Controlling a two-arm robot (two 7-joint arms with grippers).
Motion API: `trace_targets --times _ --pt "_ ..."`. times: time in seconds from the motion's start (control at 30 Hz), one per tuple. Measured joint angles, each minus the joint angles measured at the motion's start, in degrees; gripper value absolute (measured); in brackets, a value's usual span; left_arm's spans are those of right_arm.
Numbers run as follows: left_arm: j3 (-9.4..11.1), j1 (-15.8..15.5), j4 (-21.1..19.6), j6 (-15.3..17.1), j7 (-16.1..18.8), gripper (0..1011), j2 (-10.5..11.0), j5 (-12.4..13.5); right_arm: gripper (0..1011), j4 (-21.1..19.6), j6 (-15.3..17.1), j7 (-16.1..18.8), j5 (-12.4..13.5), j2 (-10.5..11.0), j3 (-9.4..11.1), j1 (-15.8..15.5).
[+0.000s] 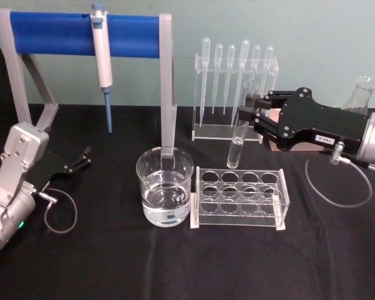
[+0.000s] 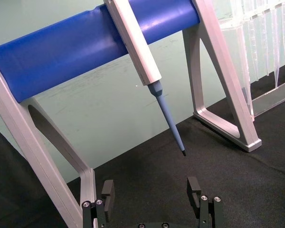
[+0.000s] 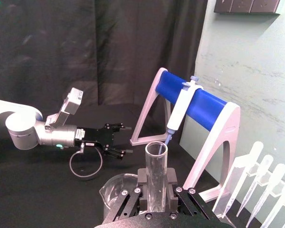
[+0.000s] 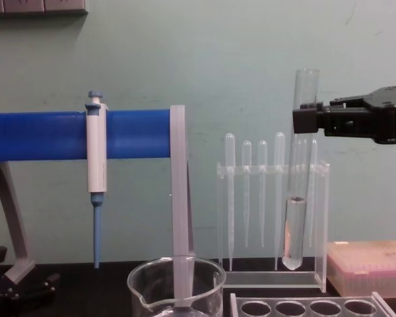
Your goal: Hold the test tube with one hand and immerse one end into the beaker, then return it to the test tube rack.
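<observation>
At right of the bench (image 1: 112,262), behind the test tube rack (image 1: 240,197), the right gripper (image 1: 247,112) comes in from the right side. Its jaws are closed on the test tube (image 1: 242,125) near the top end, just under the open rim. The tube is about upright, rounded end down, with a little clear liquid in the lower part. Chest view shows the tube's lower end hanging above the rack, not in any hole, with the plastic pipettes (image 1: 234,75) in their clear stand behind it. The tube is apart from the beaker (image 1: 165,187), up and to the right of it.

The beaker stands on the bench touching or just beside the rack's left end, part full of clear liquid. The rack's holes look empty.

The left gripper (image 1: 82,157) sits low at the left of the bench near the foot of the blue-bar stand (image 1: 81,28). Its jaws are well apart and hold nothing. A micropipette (image 1: 102,56) hangs on the blue bar, tip down. A pink tip box (image 4: 369,264) sits at far right behind the rack, and a glass flask (image 1: 362,94) is behind the right arm.
</observation>
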Motion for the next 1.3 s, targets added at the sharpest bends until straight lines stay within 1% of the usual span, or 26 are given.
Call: trace_targets --times 1.3 --pt "0.0 0.0 0.0 0.0 0.0 1000 0.0 0.0 233 0.2 -0.3 0.4 -0.2 -0.1 -0.1 -0.1"
